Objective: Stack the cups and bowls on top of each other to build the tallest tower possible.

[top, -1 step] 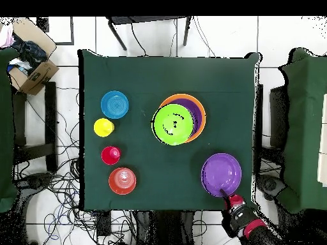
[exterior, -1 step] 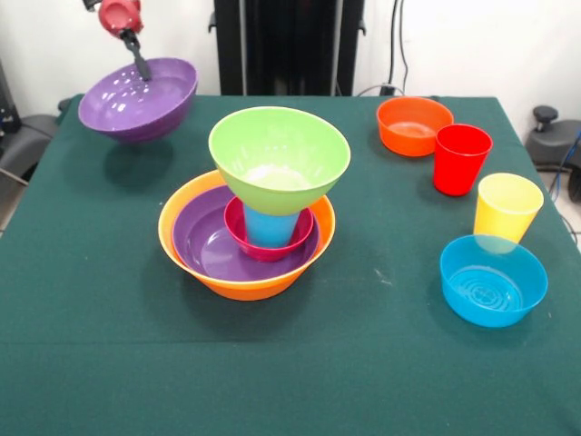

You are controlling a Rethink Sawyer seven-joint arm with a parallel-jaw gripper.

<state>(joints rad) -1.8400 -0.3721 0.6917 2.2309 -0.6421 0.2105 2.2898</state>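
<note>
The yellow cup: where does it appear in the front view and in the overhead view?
Front view: the yellow cup stands at the right, between the red cup and the small blue bowl.
Overhead view: the yellow cup is at the left, again between the red cup and the small blue bowl.
Shared landmark: the small blue bowl.

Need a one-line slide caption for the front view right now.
Gripper lifts a purple bowl by its rim, tilted above the table, beside the tower topped by the lime green bowl.
</note>
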